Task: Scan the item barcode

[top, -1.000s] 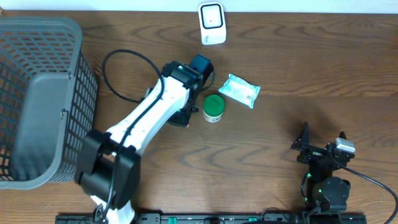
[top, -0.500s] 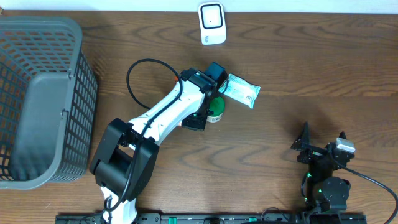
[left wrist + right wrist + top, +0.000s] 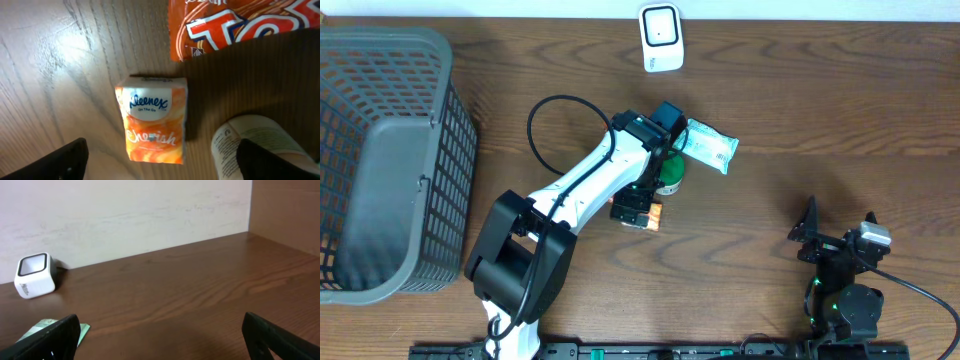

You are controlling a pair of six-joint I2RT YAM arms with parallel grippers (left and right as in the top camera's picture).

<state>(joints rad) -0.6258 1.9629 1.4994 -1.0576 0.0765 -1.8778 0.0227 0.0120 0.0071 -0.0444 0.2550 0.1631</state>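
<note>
Kleenex pack [image 3: 152, 120] lies untouched (bare table [image 3: 60, 60] along edges).

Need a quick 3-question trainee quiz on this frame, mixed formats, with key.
1. True or false: the left gripper is clamped on the Kleenex pack.
2. In the overhead view, what lies just up and to the right of the green-lidded jar? A) a spoon B) a pale green packet C) a mug
3. Fill in: the grey basket stands at the ___ edge of the overhead view.

Key: 1 false, the gripper is open and the pack lies free on the table; 2 B; 3 left.
</note>
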